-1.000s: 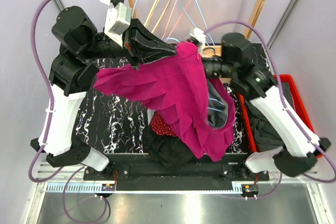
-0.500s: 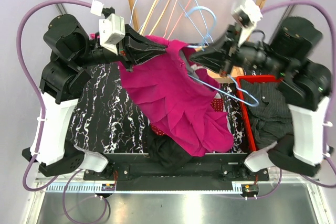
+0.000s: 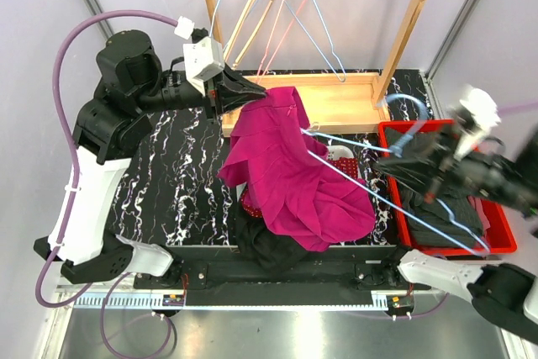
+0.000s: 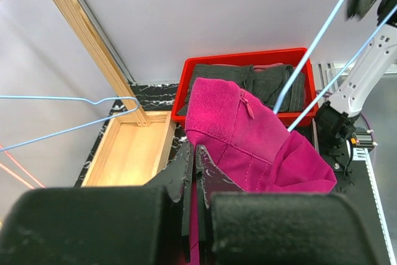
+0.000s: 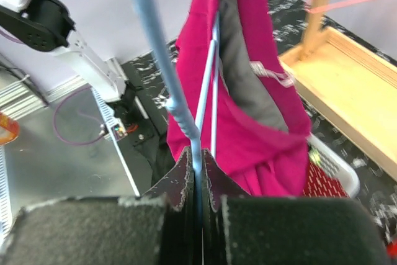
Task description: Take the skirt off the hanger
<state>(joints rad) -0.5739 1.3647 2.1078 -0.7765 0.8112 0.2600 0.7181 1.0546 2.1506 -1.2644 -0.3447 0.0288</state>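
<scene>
1. Tools: the left tool (image 4: pixel 193 153) is pinched together on the waistband of the skirt (image 3: pixel 286 166) and holds it up above the surface (image 3: pixel 176 182). The right tool (image 5: pixel 197 156) is clamped on the wire of the pale blue hanger (image 4: pixel 316 44), out to the right over the red bin (image 3: pixel 420 126); the top view shows it blurred.
2. Skirt: it hangs from the left tool, and its lower folds drape onto the pile at the near middle of the surface. The right wrist view shows hanger wire inside the waist opening, so I judge the hanger is not yet free.
3. Doing the step well: hold the left grip high and firm so the waist opening stays taut. Draw the hanger out along its own length, away to the right, so its end slips out rather than hooking the band. If the cloth drags with the wire, tilt the hanger rather than pulling harder.
4. Containers: the red bin holds dark grey clothes (image 4: pixel 260 82). A white basket (image 3: pixel 345 153), mostly hidden beneath the skirt, shows red dotted fabric (image 3: pixel 256 199). A black garment (image 3: pixel 269 245) lies at the near edge; whether it is in the basket I cannot tell.
</scene>
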